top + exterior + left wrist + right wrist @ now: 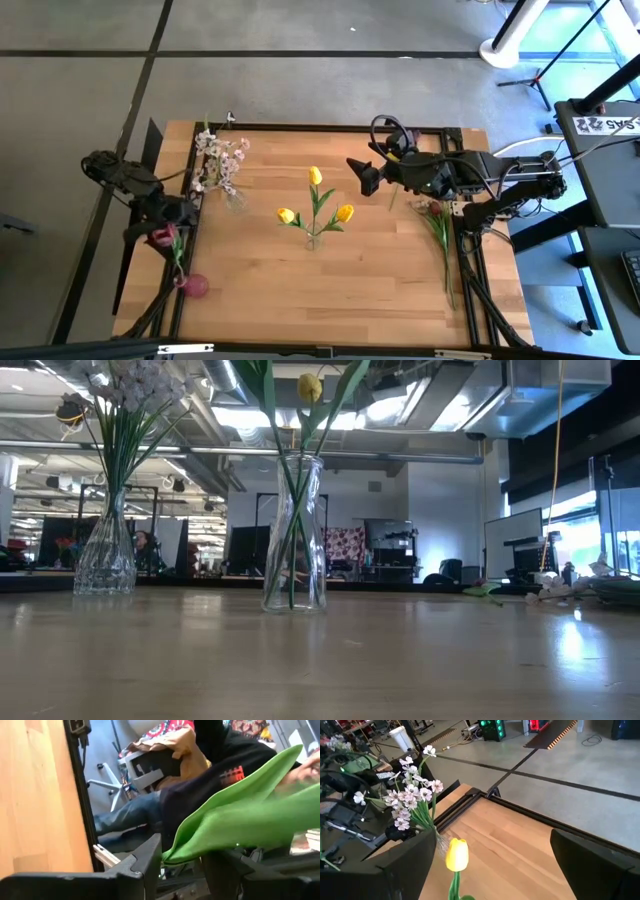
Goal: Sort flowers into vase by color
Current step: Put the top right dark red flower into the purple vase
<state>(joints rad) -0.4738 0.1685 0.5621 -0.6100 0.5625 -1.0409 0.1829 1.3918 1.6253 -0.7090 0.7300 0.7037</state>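
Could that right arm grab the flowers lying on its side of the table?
Probably yes. The loose flowers lie flat beside the right arm's base, nothing on them, and the right pincer hangs open, empty, above the table nearby.

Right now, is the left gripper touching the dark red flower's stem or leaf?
Touching. In the left wrist view the green leaf sits between the left gripper's fingers, against them. The high view shows the dark red flower at that gripper.

Bright ceiling lights (pixel 300 415) glare on the tabletop (pixel 580 640); the near green leaf (pixel 240 820) is blurred.
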